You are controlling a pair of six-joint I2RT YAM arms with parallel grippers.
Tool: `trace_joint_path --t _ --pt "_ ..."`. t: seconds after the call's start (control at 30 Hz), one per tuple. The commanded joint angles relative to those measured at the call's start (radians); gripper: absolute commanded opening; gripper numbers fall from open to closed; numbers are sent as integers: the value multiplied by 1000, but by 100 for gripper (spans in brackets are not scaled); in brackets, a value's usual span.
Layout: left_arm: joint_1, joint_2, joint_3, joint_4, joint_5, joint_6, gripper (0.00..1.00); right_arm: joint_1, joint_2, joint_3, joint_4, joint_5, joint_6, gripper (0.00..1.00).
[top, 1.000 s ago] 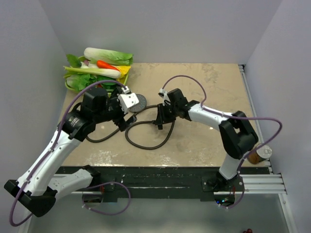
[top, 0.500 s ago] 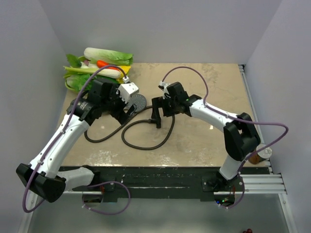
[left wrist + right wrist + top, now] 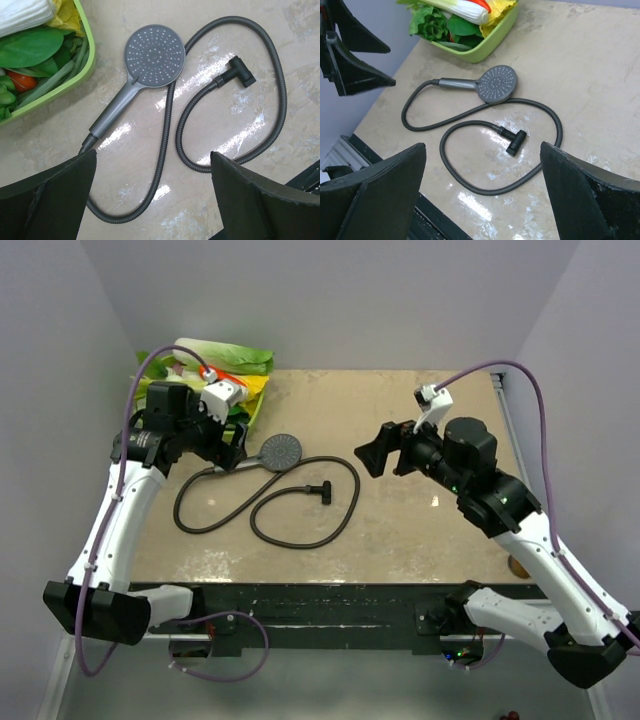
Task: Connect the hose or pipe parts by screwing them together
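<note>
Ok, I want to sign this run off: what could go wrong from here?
The joint where the hose meets the handle of the shower head may be only partly screwed; the pictures cannot show tightness. The hose lies in loose loops across the table, so a low sweep could snag it.

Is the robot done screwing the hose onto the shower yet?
Done, it seems: the hose runs into the shower head handle, though I can't see how tight. In hand: nothing, the left gripper and right gripper are open above the table. Left: probably nothing.

Left arm (image 3: 122, 508), right arm (image 3: 522, 525) aloft (jaws open)
</note>
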Motion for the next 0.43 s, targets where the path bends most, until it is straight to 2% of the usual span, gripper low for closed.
trace_joint_path --t 0.0,0.4 --pt "35 -29 -26 78 69 -53 99 0 -5 -46 -62 38 25 99" --pt "43 -104 -152 212 38 -84 99 0 17 -41 -91 90 3 99"
